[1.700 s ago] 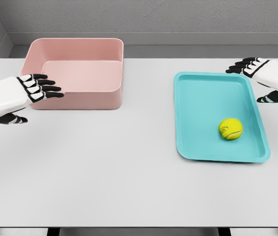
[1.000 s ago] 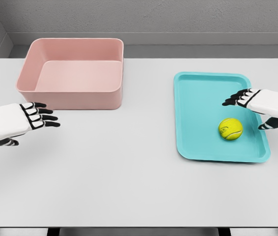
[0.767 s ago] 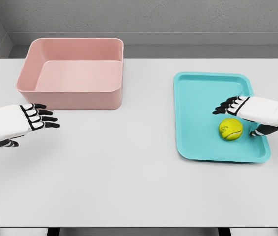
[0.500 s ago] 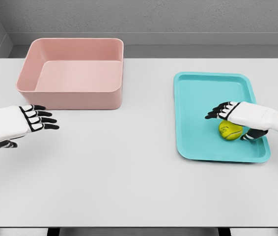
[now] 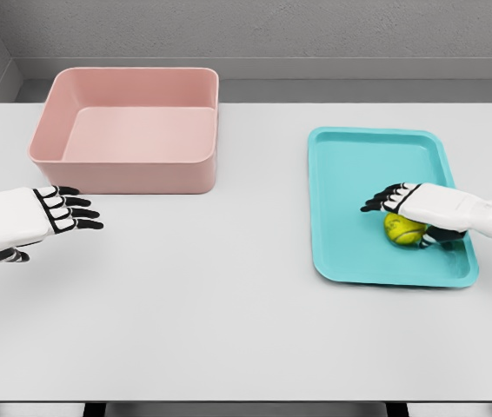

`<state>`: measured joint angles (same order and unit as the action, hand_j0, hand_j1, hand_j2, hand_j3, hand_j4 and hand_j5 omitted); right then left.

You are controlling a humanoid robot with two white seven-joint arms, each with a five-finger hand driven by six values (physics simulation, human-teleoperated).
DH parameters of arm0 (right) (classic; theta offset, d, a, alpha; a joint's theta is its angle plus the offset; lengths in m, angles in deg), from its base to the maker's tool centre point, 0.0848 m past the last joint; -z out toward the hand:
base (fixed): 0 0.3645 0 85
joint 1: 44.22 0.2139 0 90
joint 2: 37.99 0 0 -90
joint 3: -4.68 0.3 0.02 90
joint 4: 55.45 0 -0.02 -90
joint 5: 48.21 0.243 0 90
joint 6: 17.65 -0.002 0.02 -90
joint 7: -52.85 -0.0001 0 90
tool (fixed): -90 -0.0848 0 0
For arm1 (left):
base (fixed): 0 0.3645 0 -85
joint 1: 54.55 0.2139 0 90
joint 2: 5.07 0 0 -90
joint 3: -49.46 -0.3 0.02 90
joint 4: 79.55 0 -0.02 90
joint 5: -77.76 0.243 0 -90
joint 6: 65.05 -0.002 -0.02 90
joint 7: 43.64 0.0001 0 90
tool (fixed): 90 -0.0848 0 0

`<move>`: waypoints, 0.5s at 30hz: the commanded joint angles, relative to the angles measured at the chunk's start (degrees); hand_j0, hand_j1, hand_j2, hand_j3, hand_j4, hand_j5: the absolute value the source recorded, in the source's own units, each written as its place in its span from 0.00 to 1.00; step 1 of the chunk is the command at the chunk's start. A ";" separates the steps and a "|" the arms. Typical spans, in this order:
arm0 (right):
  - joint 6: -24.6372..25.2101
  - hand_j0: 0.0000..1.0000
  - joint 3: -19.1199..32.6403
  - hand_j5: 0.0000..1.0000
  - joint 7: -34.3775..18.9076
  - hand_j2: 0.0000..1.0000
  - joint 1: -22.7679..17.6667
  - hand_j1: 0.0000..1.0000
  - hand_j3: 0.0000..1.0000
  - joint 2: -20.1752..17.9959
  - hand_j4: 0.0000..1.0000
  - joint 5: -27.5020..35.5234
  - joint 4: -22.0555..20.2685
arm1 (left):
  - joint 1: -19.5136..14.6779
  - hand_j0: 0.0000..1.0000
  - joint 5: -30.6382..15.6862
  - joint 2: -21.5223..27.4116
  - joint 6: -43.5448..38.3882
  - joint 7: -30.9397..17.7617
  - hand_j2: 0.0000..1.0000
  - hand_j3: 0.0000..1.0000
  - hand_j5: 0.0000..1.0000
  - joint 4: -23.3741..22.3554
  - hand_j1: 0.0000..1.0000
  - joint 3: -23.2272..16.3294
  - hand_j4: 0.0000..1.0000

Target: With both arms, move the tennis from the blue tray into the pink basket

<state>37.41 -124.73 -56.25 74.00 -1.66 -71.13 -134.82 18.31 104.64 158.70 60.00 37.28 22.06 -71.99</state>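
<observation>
Since 1.7 s ago, my right hand (image 5: 420, 207) has swung down from the far right corner of the blue tray (image 5: 350, 156) and now lies over the tennis ball (image 5: 402, 229), covering its upper part. My fingers (image 5: 383, 200) reach out flat to the left past the ball, and the thumb sits low on the ball's right side; I cannot tell whether they have closed on it. My left hand (image 5: 20, 221) has dropped back from the pink basket (image 5: 129, 130) and hovers over the table (image 5: 229, 295), near its left edge, fingers spread and holding nothing.

The ball lies in the near right part of the tray, well apart from the basket, which stands empty at the far left.

I judge this to be the grasp step. Next I need to curl the fingers down round the ball, pinch it against the thumb and lift it clear of the tray's rim; a loose hold could send it rolling. A pass to my left hand probably follows.

No brand or writing on the ball is readable now.
</observation>
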 commanded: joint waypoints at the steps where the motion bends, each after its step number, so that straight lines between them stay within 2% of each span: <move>1: -0.07 0.93 -0.23 0.93 -1.81 0.93 0.00 0.93 0.93 -0.03 0.93 -0.11 -0.08 | 0.00 1.00 -0.33 0.14 -0.04 0.11 1.00 1.00 1.00 0.08 1.00 0.07 1.00; 4: -0.07 0.83 -0.06 0.83 -2.78 0.83 0.09 0.83 0.83 -0.29 0.83 -0.02 -0.08 | 0.00 1.00 -0.42 0.14 -0.04 0.02 1.00 1.00 1.00 -0.01 1.00 0.07 1.00; 9: -0.07 0.72 0.38 0.72 -2.78 0.72 0.26 0.72 0.72 -0.73 0.72 -0.02 -0.35 | 0.00 1.00 -0.42 0.14 -0.04 0.02 1.00 1.00 1.00 -0.01 1.00 0.07 1.00; 15: -0.07 0.64 0.47 0.64 -2.78 0.64 0.35 0.64 0.64 -0.91 0.64 0.07 -0.35 | 0.00 1.00 -0.51 0.14 -0.04 0.02 1.00 1.00 1.00 -0.01 1.00 0.07 1.00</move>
<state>37.28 -124.31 -58.99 74.35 -2.45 -71.31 -135.14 18.22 104.51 158.75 60.00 37.29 22.05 -71.95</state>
